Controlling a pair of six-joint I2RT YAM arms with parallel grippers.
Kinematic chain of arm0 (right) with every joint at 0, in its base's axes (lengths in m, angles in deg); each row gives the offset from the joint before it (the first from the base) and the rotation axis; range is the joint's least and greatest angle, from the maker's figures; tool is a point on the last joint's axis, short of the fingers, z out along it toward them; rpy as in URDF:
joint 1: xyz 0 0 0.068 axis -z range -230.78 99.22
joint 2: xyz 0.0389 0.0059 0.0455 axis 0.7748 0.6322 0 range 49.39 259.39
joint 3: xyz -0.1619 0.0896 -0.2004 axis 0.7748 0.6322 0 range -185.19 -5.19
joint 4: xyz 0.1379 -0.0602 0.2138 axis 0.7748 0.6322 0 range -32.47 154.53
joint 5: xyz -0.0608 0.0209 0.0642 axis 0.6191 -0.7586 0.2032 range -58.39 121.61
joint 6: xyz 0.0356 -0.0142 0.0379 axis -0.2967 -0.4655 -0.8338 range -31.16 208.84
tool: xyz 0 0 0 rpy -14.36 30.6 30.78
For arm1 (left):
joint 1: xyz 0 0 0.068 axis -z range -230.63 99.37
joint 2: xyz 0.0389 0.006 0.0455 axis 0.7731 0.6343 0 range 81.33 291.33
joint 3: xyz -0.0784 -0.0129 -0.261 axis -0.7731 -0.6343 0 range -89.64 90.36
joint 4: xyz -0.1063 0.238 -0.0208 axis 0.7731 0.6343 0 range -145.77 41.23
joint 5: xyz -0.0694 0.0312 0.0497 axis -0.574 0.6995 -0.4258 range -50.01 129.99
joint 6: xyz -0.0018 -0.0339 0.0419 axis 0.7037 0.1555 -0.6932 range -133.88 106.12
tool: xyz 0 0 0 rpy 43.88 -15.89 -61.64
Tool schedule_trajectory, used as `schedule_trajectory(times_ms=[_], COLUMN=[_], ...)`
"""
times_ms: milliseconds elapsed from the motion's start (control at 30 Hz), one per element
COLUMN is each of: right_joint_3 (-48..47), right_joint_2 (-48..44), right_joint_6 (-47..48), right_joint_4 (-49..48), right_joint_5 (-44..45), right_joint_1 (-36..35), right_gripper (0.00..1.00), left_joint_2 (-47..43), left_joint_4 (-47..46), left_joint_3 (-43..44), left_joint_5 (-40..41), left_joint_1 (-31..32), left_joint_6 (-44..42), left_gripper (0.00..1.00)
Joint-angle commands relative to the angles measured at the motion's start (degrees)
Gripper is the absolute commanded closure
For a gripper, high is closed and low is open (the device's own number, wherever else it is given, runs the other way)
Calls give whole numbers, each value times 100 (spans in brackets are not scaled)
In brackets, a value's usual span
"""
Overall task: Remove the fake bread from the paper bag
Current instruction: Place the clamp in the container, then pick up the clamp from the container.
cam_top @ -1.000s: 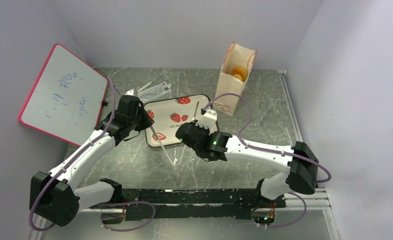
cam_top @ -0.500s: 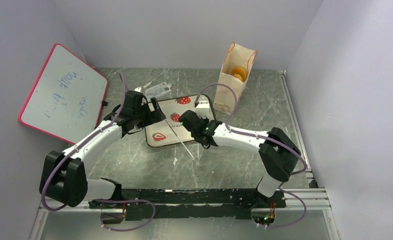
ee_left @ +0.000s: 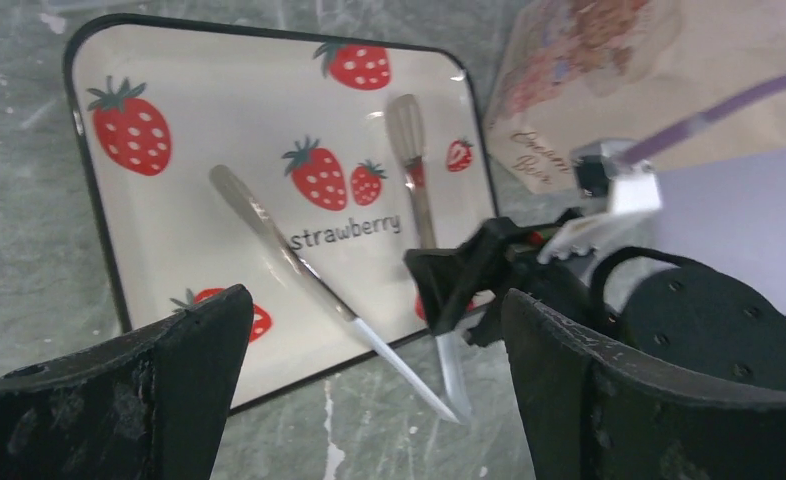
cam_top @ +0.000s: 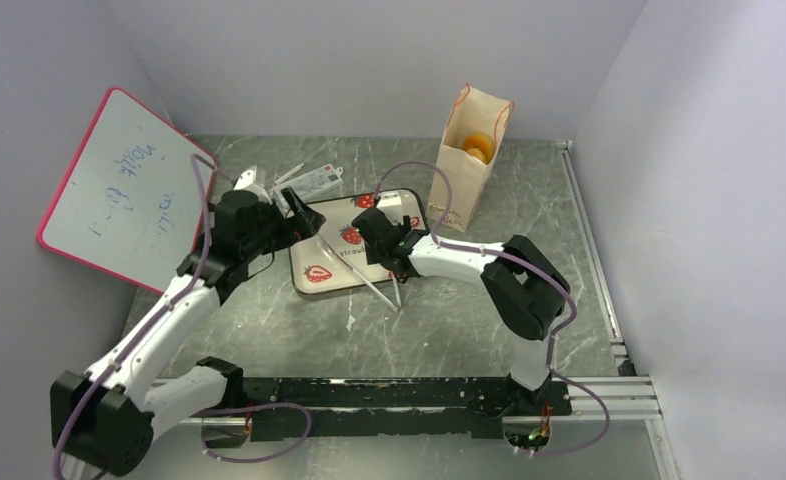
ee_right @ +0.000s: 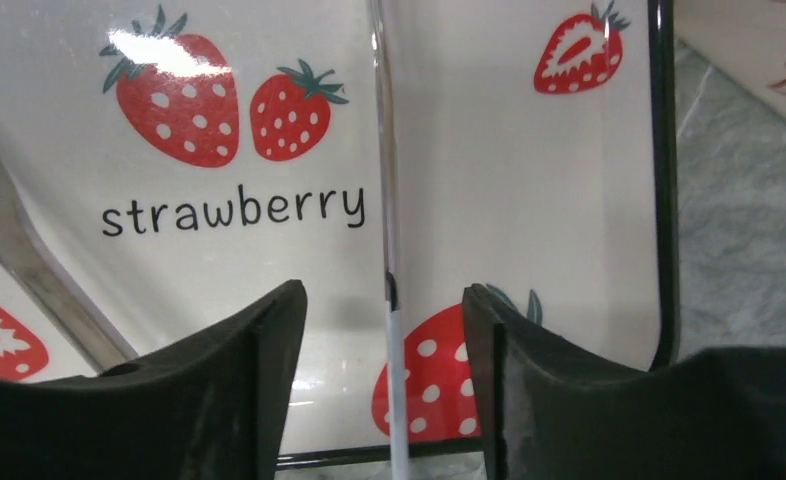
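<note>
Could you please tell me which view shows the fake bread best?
Top external: it looks down into the open paper bag at the fake bread. The left wrist shows only the bag's outside; the right wrist, no bread.

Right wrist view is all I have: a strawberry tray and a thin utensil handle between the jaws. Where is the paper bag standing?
Observer: The paper bag stands upright beside the far right corner of the tray, beyond your gripper.
Operator: Is any bread inside it?
Observer: Yes, golden fake bread shows through the bag's open top.
Operator: And where is the other arm?
Observer: The left gripper hovers above the tray's far left corner with its jaws wide open and holding nothing.
</note>
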Motion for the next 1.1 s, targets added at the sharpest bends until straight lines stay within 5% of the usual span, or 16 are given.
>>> schedule_trajectory(times_ms=[0, 267, 533, 1067], right_joint_3=[-200, 104, 1153, 1531], right_joint_2=[-72, -758, -1209, -917], right_joint_6=[154, 423, 305, 386], right_joint_4=[-145, -93, -909, -1714], right_joint_5=[80, 194, 24, 8], right_joint_1=[26, -244, -611, -787], right_gripper=[31, 14, 12, 5], left_joint_2=[-500, -1257, -1638, -1641], left_joint_4=[-586, -177, 590, 1258], left_joint_3=[-582, -876, -637, -245], left_joint_5=[-530, -660, -309, -94], left_joint_1=[-80, -148, -140, -140], left_joint_6=[626, 482, 101, -213], left_gripper=[2, 2, 2, 2])
